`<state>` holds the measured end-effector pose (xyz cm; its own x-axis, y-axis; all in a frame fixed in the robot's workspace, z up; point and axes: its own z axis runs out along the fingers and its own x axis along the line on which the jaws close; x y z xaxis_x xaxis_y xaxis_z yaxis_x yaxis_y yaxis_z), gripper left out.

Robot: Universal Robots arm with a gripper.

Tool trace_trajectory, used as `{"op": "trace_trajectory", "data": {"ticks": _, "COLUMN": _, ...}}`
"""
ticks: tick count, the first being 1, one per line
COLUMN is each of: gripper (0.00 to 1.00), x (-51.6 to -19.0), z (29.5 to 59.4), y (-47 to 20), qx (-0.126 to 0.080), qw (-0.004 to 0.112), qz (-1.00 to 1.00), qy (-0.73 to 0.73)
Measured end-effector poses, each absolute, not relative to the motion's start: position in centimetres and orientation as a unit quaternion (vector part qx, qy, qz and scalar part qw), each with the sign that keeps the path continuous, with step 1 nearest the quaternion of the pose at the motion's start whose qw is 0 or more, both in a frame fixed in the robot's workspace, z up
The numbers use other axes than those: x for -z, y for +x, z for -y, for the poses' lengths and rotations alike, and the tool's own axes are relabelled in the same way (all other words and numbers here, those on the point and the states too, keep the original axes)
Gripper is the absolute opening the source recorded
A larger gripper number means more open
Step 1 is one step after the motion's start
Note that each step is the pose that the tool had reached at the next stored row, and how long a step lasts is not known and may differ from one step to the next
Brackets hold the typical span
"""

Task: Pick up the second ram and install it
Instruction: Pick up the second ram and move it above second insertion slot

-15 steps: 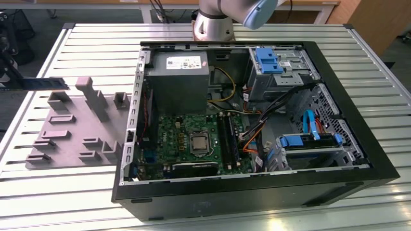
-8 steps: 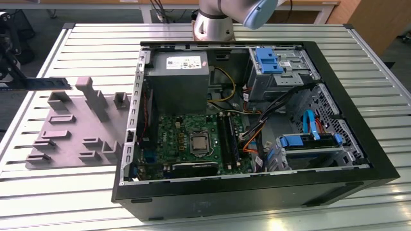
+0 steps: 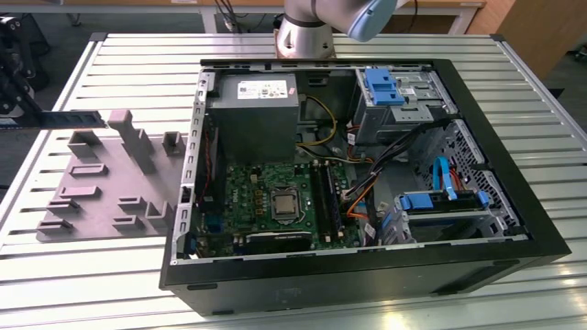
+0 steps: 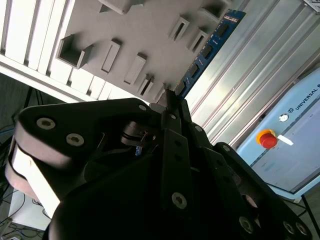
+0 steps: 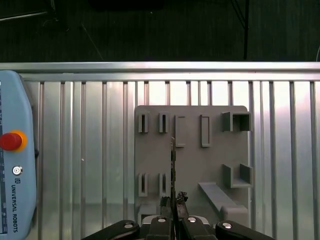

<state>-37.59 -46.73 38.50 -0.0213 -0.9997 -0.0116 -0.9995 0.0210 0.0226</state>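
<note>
The second ram (image 3: 78, 118) is a thin blue-green strip with black chips, held level in the air above the far edge of the grey holder tray (image 3: 101, 182) at the exterior view's left. My gripper (image 3: 32, 118) is shut on one end of it. In the second wrist view the second ram (image 4: 210, 47) sticks out from the closed fingers (image 4: 172, 107). Edge-on in the first wrist view, the second ram (image 5: 173, 165) rises from my gripper (image 5: 173, 202) over the tray (image 5: 192, 155). The black memory slots (image 3: 328, 199) lie on the green motherboard (image 3: 266, 199) inside the case.
The open black computer case (image 3: 367, 275) lies on the slatted metal table (image 3: 110, 275), with a power supply (image 3: 252, 110), blue drive brackets (image 3: 381, 86) and loose cables. The arm's base (image 3: 307, 34) stands behind it. A pendant with a red stop button (image 5: 11, 141) lies beside the tray.
</note>
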Motion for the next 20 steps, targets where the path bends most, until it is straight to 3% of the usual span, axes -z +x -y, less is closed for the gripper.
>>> {"op": "trace_trajectory", "data": {"ticks": 20, "gripper": 0.14, "x": -38.5, "z": 46.7, "y": -36.2, "qx": 0.012, "qw": 0.004, "qz": 0.714, "qy": 0.700}}
